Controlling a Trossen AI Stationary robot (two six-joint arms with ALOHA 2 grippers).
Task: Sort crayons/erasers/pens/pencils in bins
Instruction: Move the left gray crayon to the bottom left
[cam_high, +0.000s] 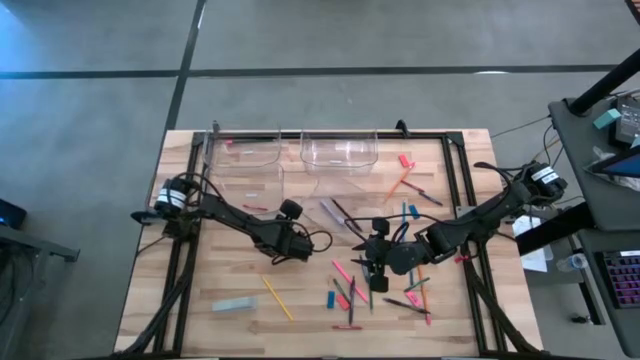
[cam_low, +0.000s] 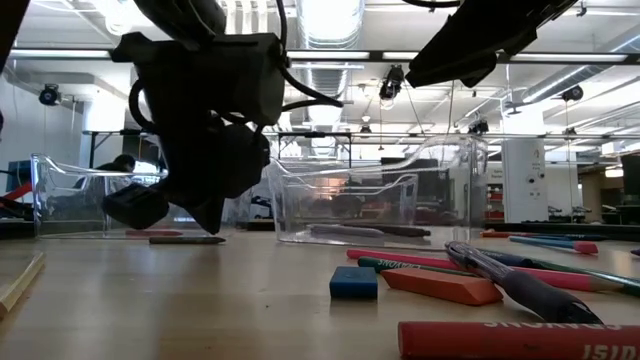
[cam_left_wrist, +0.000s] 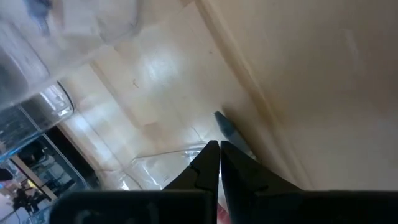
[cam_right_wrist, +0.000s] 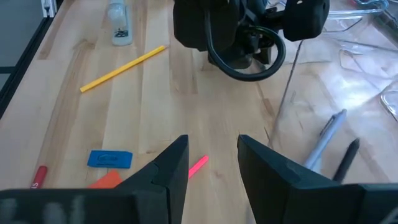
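Four clear bins show: two along the far edge (cam_high: 247, 148) (cam_high: 340, 150), one in front of the left one, and one nearer the middle (cam_high: 325, 185) with a grey pen (cam_right_wrist: 326, 140) and a black pen (cam_right_wrist: 345, 158) in it. My left gripper (cam_left_wrist: 219, 149) is shut with nothing between its fingers. It points steeply down just left of the middle bin and hangs a little above the table (cam_low: 190, 215). My right gripper (cam_right_wrist: 212, 146) hovers open above a pink stick (cam_right_wrist: 198, 165) among the loose pile. A blue eraser (cam_right_wrist: 110, 159), a red crayon (cam_right_wrist: 38, 176) and a yellow pencil (cam_right_wrist: 121, 68) lie on the table.
More pens, pencils and crayons are scattered near the table's front right (cam_high: 400, 285). An orange pencil (cam_high: 398, 185) and a red eraser (cam_high: 405, 160) lie farther back. A pale block (cam_high: 235, 303) lies front left. A dark pen (cam_low: 185, 239) rests under my left gripper.
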